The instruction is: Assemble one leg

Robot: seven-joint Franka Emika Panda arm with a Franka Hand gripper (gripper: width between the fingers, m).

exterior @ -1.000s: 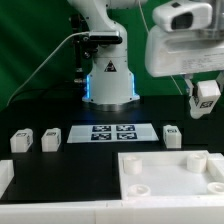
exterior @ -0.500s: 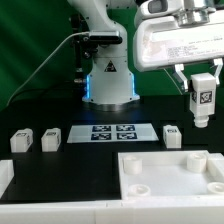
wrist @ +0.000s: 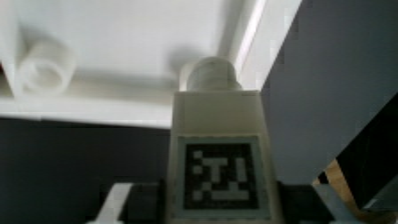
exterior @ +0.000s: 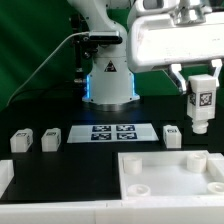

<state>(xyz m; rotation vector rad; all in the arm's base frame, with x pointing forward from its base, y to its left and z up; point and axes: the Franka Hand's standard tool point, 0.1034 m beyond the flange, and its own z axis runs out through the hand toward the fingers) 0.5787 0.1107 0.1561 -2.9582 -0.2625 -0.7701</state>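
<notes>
A: Leg colour?
B: White, blk-&-wht square tag on its face.
A: Marker board?
B: White w/ blk tags. Panel white, table blk, backdrop green, arm base glowing blue.

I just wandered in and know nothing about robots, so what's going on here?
A robot arm's tool holds one small white leg upright in the air, its tag facing the camera, above the large white panel with round holes. The leg is not in a hole yet. Three other legs lie loose on the table beside the marker board.
</notes>
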